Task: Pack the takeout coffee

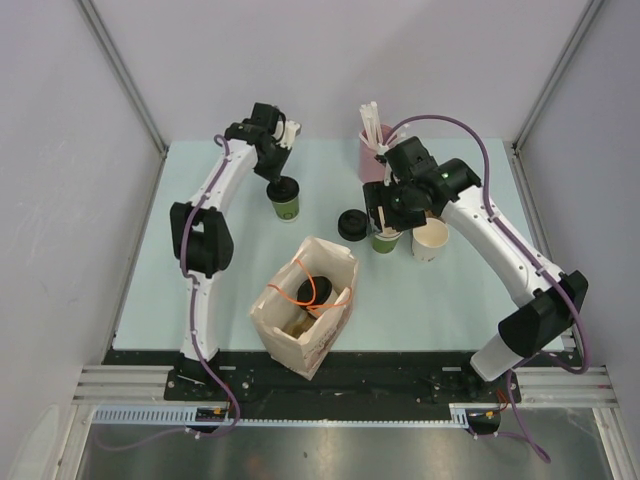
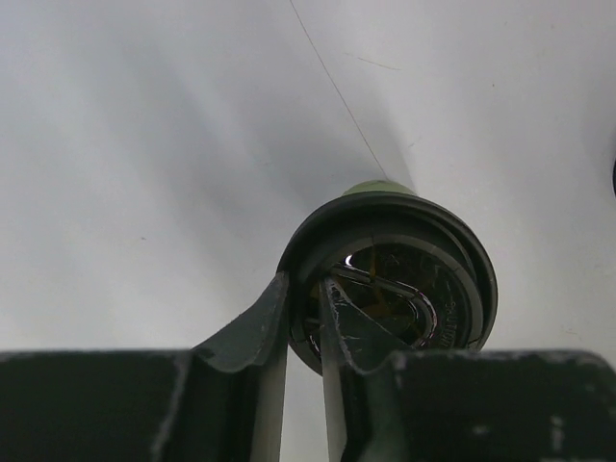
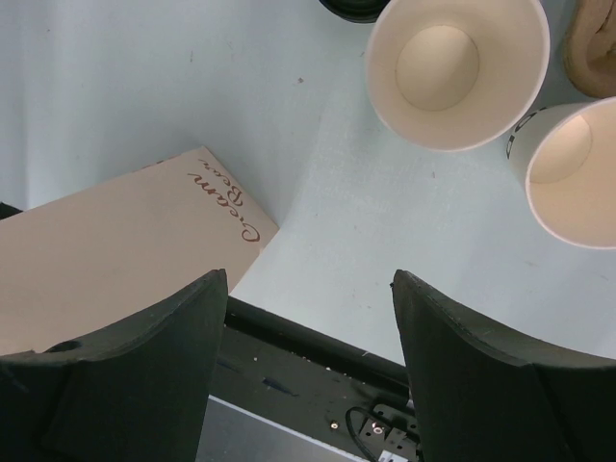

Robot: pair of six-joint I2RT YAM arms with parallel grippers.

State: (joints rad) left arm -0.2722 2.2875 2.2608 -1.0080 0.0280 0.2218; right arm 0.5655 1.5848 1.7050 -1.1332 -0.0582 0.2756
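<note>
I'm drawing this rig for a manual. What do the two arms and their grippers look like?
Both the left arm and right arm have white tubular links joined by bulky black joint housings, and a purple cable runs along each. The left gripper and right gripper have matte dark fingers that are broad at the base and taper to tips. No markings are legible.

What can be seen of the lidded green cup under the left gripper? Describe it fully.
Small green paper cup, upright on the table, beyond the bag. A round black plastic lid with a raised rim caps it, hiding any contents. The left gripper reaches it from above: its fingers straddle the lid's rim, one outside, one inside, with little gap. Whether they grip yet is unclear. Nothing else touches it.
</note>
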